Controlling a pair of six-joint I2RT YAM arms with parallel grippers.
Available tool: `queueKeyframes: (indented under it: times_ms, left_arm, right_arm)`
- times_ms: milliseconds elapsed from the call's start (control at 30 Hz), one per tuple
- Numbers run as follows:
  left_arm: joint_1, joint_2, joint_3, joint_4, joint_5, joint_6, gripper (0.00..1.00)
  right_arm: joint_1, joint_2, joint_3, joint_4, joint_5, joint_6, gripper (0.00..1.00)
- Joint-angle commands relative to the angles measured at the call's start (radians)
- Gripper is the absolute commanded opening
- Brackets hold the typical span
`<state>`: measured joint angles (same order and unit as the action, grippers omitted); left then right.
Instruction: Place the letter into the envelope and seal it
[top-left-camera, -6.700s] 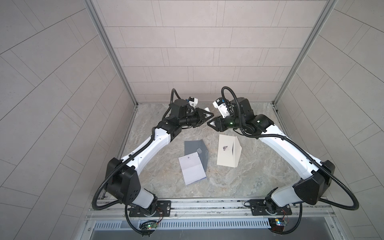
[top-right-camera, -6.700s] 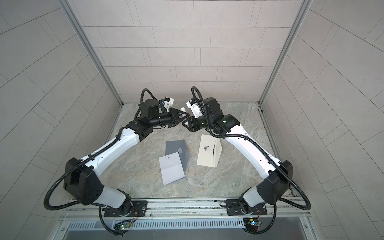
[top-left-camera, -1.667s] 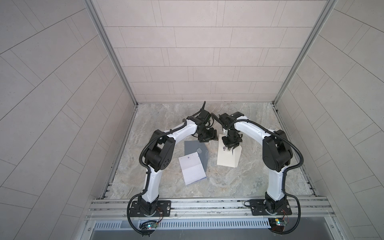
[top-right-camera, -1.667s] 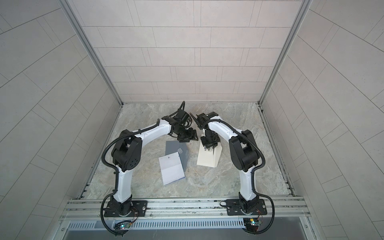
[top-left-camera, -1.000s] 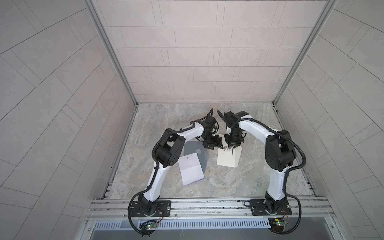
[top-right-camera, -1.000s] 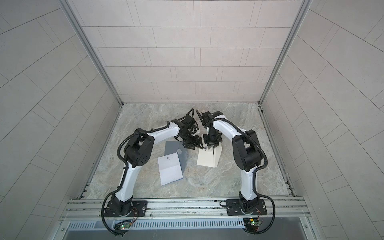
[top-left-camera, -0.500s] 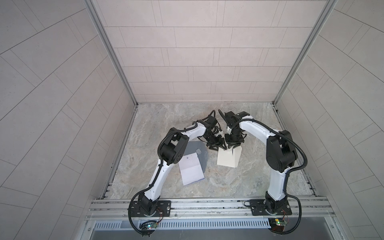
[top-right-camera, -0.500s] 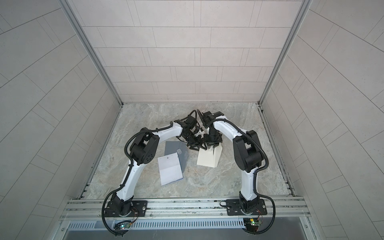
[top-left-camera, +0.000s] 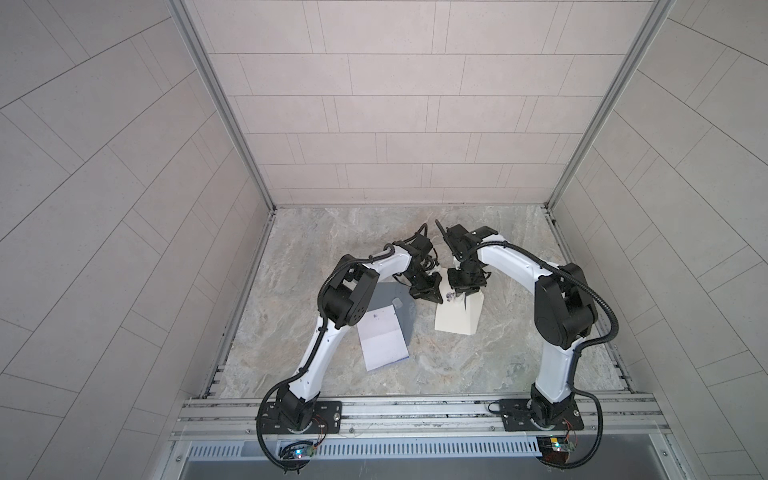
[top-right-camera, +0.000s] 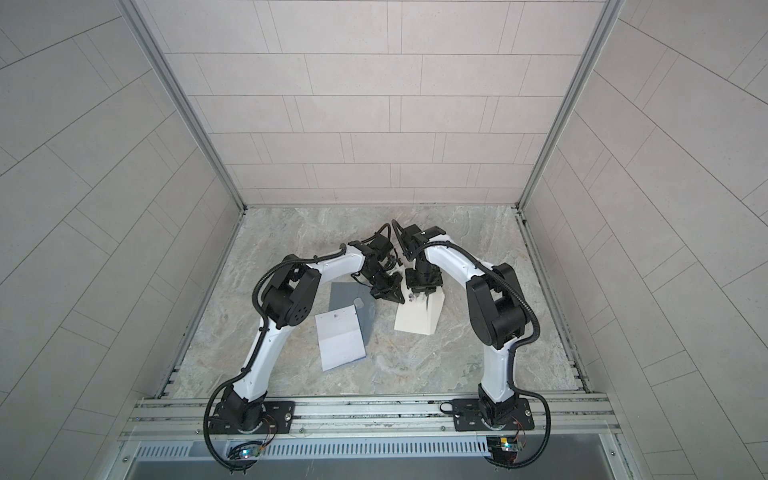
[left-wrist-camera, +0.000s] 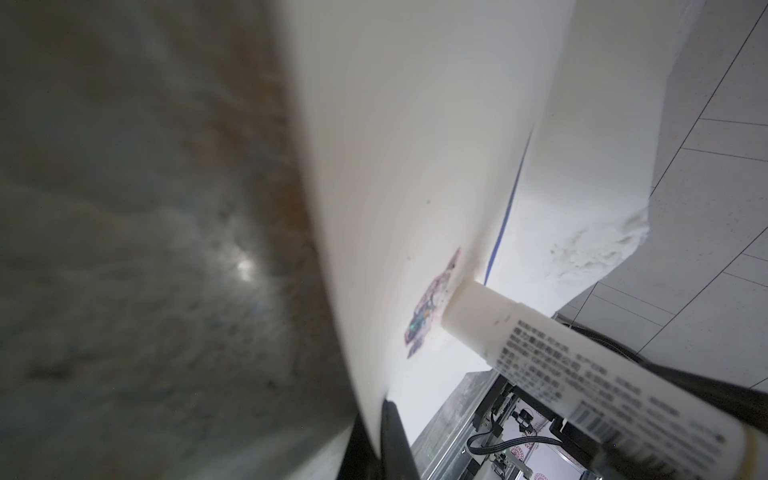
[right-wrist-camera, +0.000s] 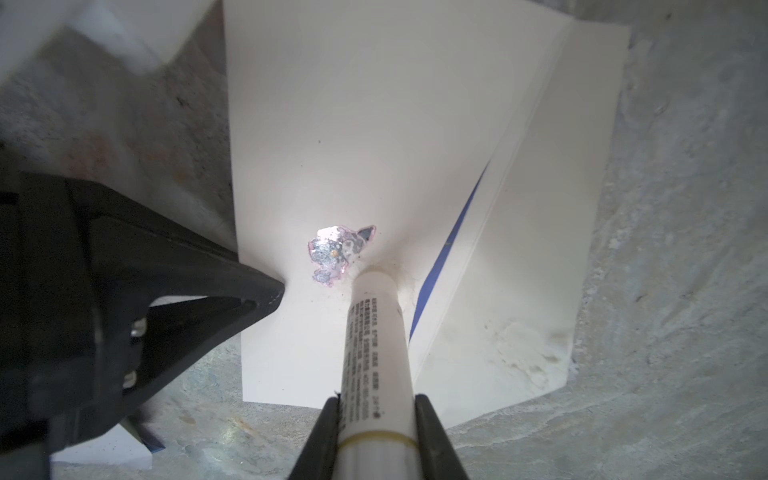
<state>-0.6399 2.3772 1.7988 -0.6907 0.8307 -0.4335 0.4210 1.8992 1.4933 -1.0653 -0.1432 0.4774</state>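
The white envelope (top-left-camera: 455, 320) (top-right-camera: 415, 320) lies mid-table, its flap (right-wrist-camera: 519, 249) open and crusted with dried glue. A shiny sticker (right-wrist-camera: 338, 253) sits on its body. My right gripper (right-wrist-camera: 376, 401) (top-left-camera: 465, 289) is shut on a white glue stick (right-wrist-camera: 374, 332) (left-wrist-camera: 540, 349), whose tip presses the envelope beside the sticker. My left gripper (left-wrist-camera: 380, 409) (right-wrist-camera: 276, 293) (top-left-camera: 436, 300) is shut on the envelope's near side edge, the paper pinched between its fingers. A thin blue edge (right-wrist-camera: 453, 232) shows along the flap fold; I cannot tell whether it is the letter.
A pale folded sheet (top-left-camera: 382, 336) (top-right-camera: 338, 336) lies left of the envelope, overlapping a grey sheet (top-left-camera: 388, 297). Tiled walls close in the marble table on three sides. The arm bases stand on the metal rail (top-left-camera: 415, 411) at the front.
The left gripper has slid right to the envelope's edge and closed on it. The right gripper has stayed on the envelope with the glue stick.
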Motion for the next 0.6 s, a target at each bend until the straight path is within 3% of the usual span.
queueKeyframes:
  times_ms: [0,133,567]
  left_arm:
    - [-0.017,0.031,-0.022,-0.05,-0.071,0.001,0.0]
    - [-0.015,0.018,-0.034,-0.052,-0.098,-0.006,0.0]
    - [-0.014,0.005,-0.045,-0.049,-0.117,-0.008,0.0]
  right_arm:
    - [-0.004,0.038,-0.073,0.086,0.159,0.047,0.0]
    - [-0.017,0.044,-0.079,0.073,0.204,0.066,0.0]
    - [-0.082,0.043,-0.063,0.059,0.16,0.032,0.0]
